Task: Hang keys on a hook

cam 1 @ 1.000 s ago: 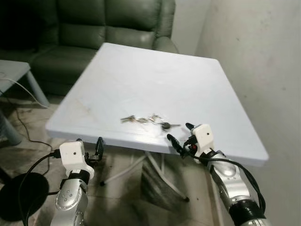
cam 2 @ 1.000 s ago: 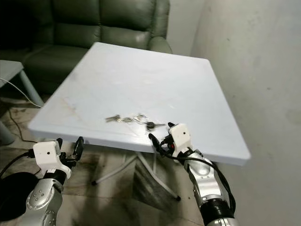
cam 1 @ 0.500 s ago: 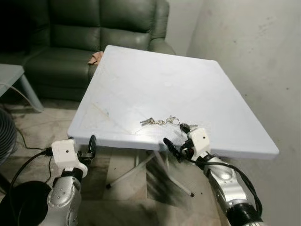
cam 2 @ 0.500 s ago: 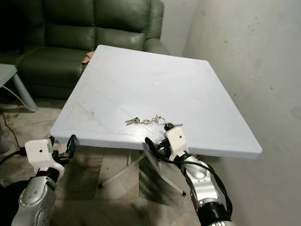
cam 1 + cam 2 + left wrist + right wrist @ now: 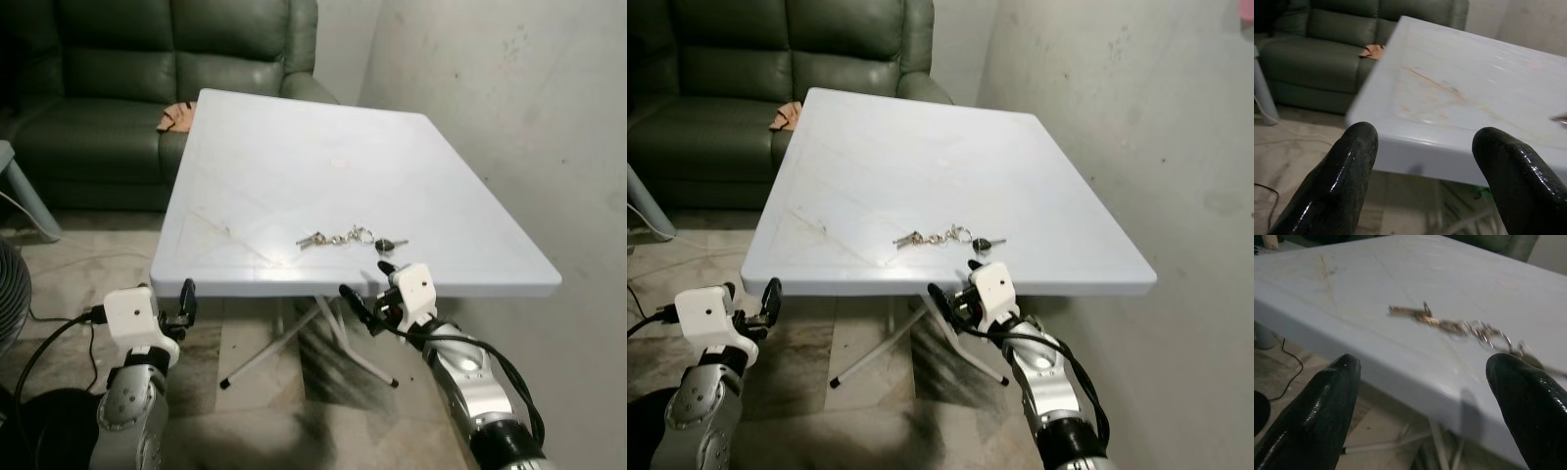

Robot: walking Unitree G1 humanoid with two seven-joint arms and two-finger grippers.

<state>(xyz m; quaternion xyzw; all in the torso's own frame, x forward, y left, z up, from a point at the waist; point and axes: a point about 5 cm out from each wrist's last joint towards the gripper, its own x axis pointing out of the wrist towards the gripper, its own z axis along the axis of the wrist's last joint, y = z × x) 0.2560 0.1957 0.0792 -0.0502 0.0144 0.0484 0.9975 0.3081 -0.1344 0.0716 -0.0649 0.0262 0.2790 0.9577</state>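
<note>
A white folding table (image 5: 294,157) stands before a green sofa (image 5: 118,88). A strung-out metal key bunch (image 5: 350,238) with one black-headed key lies near its front edge, just beyond the right gripper (image 5: 369,294), whose fingers are spread wide. The left gripper (image 5: 176,299), fingers also wide, hovers just off the table's front-left edge.

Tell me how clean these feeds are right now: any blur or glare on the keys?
Left eye view: sharp; the keys read clearly on the white table, with the sofa dim behind. Right wrist view: keys smeared and soft, the open right gripper out of focus. Left wrist view: table edge blurred, glossy highlights on the open left gripper's fingers.
</note>
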